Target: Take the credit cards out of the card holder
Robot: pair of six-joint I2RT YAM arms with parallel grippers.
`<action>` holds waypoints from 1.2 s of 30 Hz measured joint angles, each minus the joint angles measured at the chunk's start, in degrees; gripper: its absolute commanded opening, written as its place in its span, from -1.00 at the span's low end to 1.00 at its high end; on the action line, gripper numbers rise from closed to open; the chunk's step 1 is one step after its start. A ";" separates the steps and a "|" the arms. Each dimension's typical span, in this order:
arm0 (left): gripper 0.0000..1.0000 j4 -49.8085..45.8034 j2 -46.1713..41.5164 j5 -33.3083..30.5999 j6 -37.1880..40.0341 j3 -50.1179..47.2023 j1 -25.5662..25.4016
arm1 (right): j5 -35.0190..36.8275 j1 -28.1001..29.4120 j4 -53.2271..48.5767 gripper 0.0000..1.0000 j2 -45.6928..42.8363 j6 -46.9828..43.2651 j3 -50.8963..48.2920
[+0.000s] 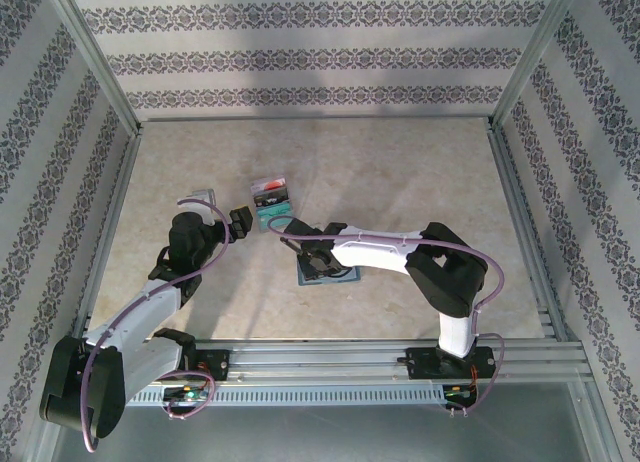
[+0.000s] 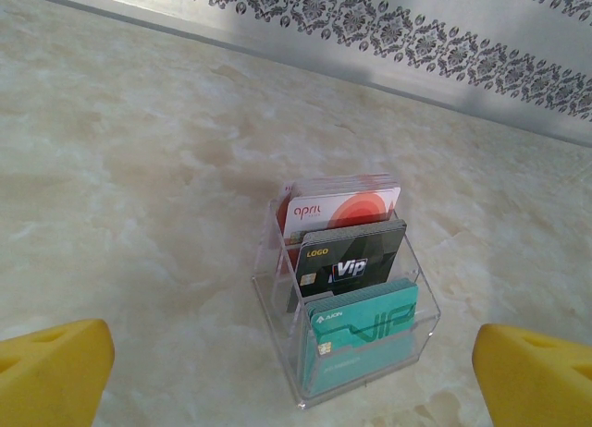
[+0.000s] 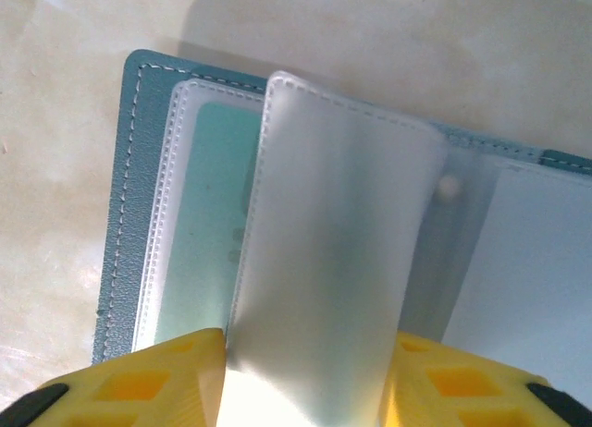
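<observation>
The blue-grey card holder [image 3: 120, 187] lies open on the table, partly under my right gripper [image 1: 318, 261] in the top view [image 1: 346, 276]. Its frosted plastic sleeve [image 3: 342, 242] stands lifted between the yellow fingers [image 3: 139, 381] of my right gripper [image 3: 305, 353], which touch both of its edges. A teal card [image 3: 208, 214] shows through the pocket on the left panel. My left gripper [image 2: 294, 376] is held open to the left of a clear stand [image 2: 277, 298] holding credit cards: a white one with a red circle [image 2: 342, 205], a black one [image 2: 356, 261] and a teal one [image 2: 365, 330].
The clear stand [image 1: 272, 196] sits mid-table, just right of the left gripper [image 1: 222, 207] and behind the card holder. Metal rails [image 1: 120, 212] and patterned walls frame the marble tabletop [image 1: 400, 172]. Open room lies at the back and far right.
</observation>
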 measured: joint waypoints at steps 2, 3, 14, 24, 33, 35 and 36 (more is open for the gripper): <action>0.99 0.00 0.00 0.00 0.00 0.00 0.00 | 0.44 0.00 -0.15 -0.17 0.00 0.00 0.00; 0.99 0.00 0.00 0.00 0.02 0.00 0.00 | 0.66 0.00 -0.26 -0.18 -0.04 0.00 0.00; 0.99 -0.02 -0.39 0.00 0.02 0.00 0.00 | 5.57 -0.02 -3.19 -0.12 -2.12 0.00 -0.07; 0.99 -0.04 -0.55 0.00 0.04 0.00 0.00 | 8.15 -1.66 -4.13 -0.14 -5.05 0.02 -2.54; 0.99 -0.46 -1.68 0.00 0.07 0.00 0.00 | 8.81 -4.61 -4.50 -0.19 -8.92 0.22 -6.47; 0.99 -0.57 -1.86 0.00 0.07 0.00 0.00 | 8.85 -5.27 -4.52 -0.19 -9.88 0.24 -7.48; 0.99 -0.66 -1.92 0.00 0.07 0.00 0.00 | 8.87 -5.60 -4.50 -0.20 -10.36 0.24 -7.89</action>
